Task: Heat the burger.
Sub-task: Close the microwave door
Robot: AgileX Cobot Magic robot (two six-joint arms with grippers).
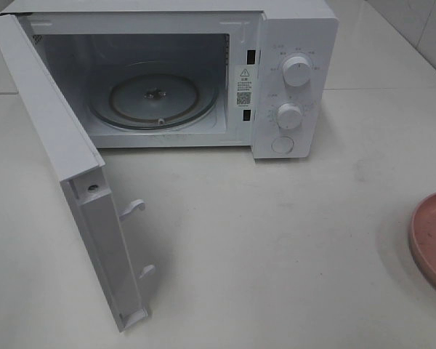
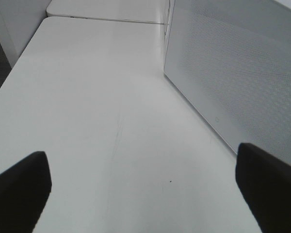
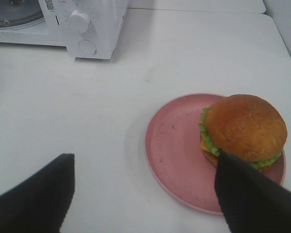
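Right claw (image 3: pixel 140 194) hangs spread wide, empty, just short of the burger (image 3: pixel 243 131) on the pink plate (image 3: pixel 174 150). Left claw (image 2: pixel 145 187) gapes too. Soft, stacked, squashable: likely best gripped gently across the buns.

Kitchen-like test setup: open microwave (image 1: pixel 203 80) on a plain white table (image 1: pixel 276 247).

The left gripper (image 2: pixel 140 189) hangs low with its two dark fingers (image 2: pixel 19 187) wide apart and holds nothing. The right gripper (image 3: pixel 145 194) is spread wide too, with nothing between its fingers (image 3: pixel 247 196)
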